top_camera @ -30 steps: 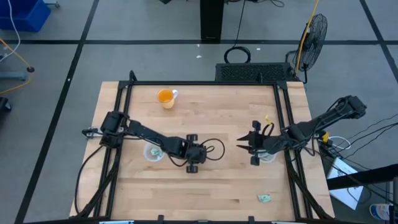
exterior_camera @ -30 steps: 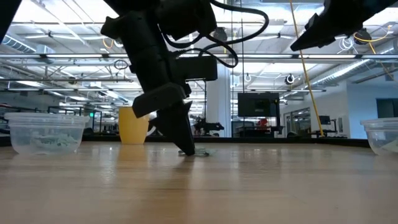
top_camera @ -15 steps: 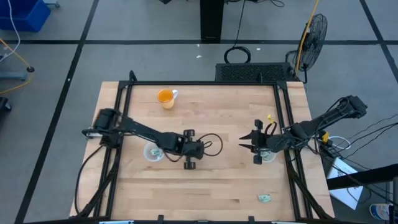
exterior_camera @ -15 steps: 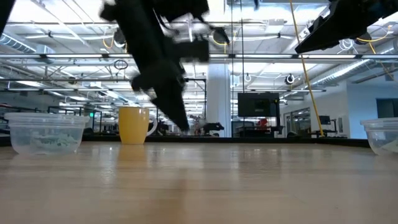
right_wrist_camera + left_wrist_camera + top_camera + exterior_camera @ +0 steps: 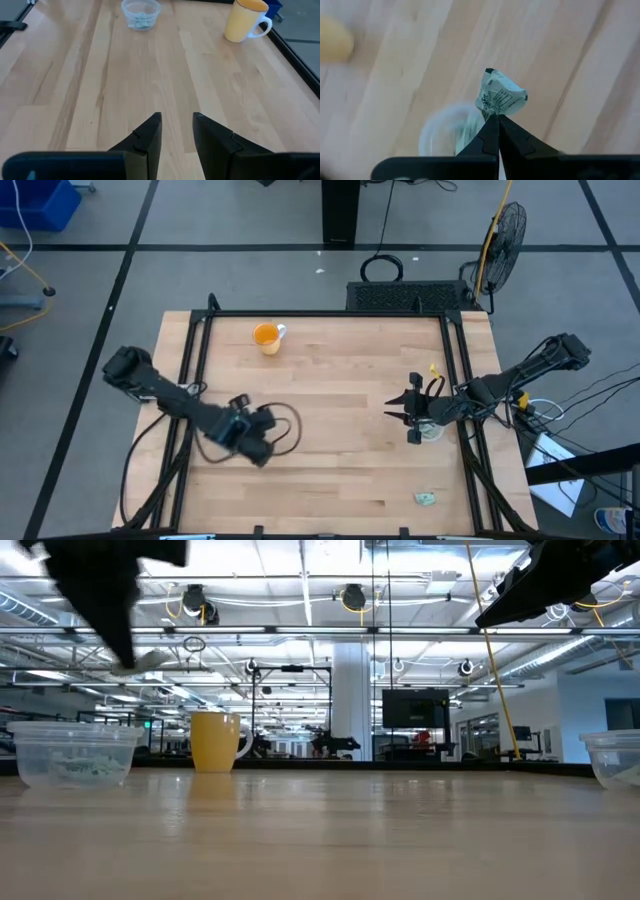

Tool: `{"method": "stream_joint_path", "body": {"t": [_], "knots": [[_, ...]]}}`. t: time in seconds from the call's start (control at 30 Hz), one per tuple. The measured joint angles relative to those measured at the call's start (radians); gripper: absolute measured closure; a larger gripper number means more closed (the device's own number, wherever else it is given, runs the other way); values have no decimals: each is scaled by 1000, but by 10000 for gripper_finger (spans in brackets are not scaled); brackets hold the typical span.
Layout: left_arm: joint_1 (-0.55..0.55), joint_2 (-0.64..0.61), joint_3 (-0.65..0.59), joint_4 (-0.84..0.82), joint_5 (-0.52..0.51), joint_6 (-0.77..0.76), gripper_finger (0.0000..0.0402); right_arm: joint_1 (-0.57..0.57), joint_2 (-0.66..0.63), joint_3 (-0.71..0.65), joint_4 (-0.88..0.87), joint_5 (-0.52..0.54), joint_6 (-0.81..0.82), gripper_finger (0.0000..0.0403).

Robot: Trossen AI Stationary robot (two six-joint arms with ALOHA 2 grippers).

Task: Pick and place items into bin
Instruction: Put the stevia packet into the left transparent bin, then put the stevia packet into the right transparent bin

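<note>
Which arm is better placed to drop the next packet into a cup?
Left. The left gripper is shut on a green-and-white packet, with the clear cup just beyond its tips. The right gripper is open and empty; the loose packet lies near the table's front edge, apart from it.

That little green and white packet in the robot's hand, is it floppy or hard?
Probably floppy: the packet looks crumpled where the left hand pinches one corner. Likely very light too, since that thin fingertip grip holds it up.
</note>
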Motion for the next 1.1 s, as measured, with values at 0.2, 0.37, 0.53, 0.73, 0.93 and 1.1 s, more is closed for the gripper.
{"method": "stream_joint_path", "body": {"t": [0.2,0.37,0.53,0.73,0.93,1.1], "knots": [[-106,-6,-157,-33,-7,-292,392,0,0,0,2,0,1,301],[-120,-6,-238,16,39,-381,397,0,0,0,4,-1,26,311],[-112,-7,-241,29,38,-310,367,0,0,0,4,0,26,321],[-83,-7,-241,32,69,-301,329,0,0,-6,17,0,26,328],[-64,-7,-236,29,45,-255,298,0,1,-49,117,-6,15,317],[-41,-7,-181,24,15,-208,289,18,0,-28,149,-205,4,291]]}}
